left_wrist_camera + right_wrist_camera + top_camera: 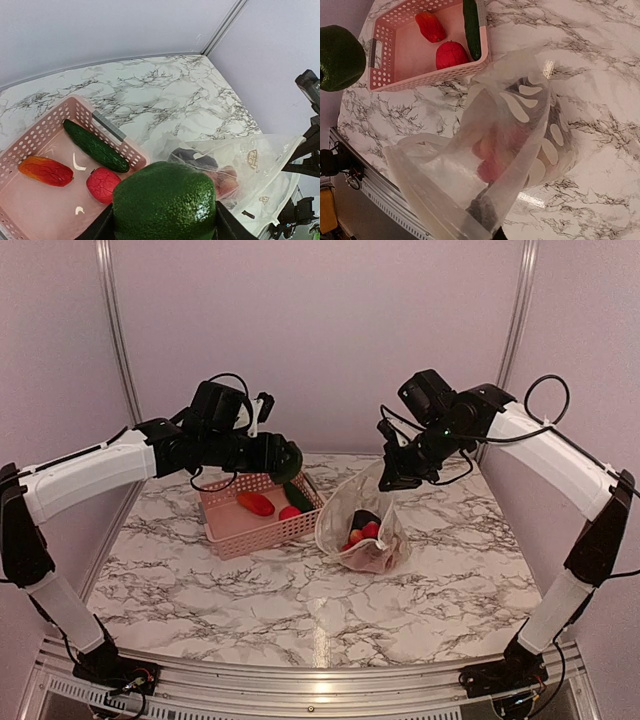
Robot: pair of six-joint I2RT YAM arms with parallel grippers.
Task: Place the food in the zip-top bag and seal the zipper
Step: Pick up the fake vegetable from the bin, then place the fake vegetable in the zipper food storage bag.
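Observation:
My left gripper [164, 227] is shut on a bumpy green avocado [165, 202], one piece of the food, and holds it in the air over the right end of the pink basket [222, 523]. A red-orange piece [46, 170], a red piece [102, 184] and a green cucumber [95, 145] lie in the basket. My right gripper [400, 475] is shut on the mouth edge of the zip-top bag [345, 510] and holds it up, open toward the basket. Red pieces [362, 533] and a dark one [365, 518] sit inside the bag. The zipper [415, 187] stands unsealed.
The pink basket stands at the back left of the marble table [300, 610], its right end close to the bag. Pale purple walls [320, 330] close in the back and both sides. Each arm reaches in from its own side.

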